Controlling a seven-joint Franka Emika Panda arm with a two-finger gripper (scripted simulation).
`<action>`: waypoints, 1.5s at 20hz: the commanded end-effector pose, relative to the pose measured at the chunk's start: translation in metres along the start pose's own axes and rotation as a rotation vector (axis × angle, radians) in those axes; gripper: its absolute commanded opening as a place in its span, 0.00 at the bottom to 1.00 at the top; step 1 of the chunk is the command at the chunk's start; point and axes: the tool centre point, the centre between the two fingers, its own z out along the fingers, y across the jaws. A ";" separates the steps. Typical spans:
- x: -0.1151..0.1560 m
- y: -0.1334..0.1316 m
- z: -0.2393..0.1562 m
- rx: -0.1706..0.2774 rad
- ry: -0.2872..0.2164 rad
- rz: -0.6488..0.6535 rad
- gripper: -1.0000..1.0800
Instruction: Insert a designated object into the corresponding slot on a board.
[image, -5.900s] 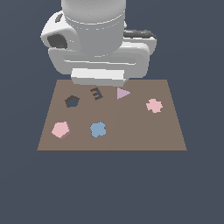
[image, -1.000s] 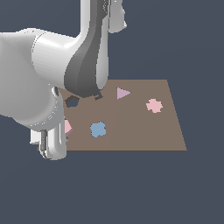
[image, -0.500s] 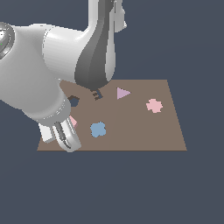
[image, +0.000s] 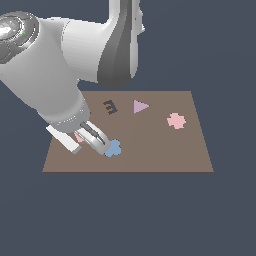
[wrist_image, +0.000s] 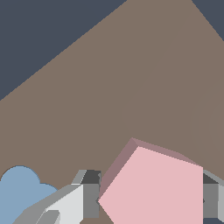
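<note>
Between the spread claw (wrist_image: 148, 201) fingers, the pink pentagon (wrist_image: 155, 188) lies flat.

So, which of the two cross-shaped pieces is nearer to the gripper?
The blue cross: it lies right beside the gripper, which straddles the pink pentagon. The pink cross sits far off toward the exterior view's right.

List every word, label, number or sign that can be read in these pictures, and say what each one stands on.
None: neither view shows any printed text, brand, number or sign.
The nearest thing to a letter is the dark E-shaped cutout in the board; it is a slot shape, not print.
The pink pentagon, the blue cross, the hand and the arm bear no markings.
</note>
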 end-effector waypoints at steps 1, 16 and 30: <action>-0.007 0.003 -0.001 0.000 0.001 -0.104 0.00; -0.041 0.034 -0.003 0.000 0.001 -0.693 0.00; -0.049 0.062 -0.004 0.000 0.000 -1.051 0.00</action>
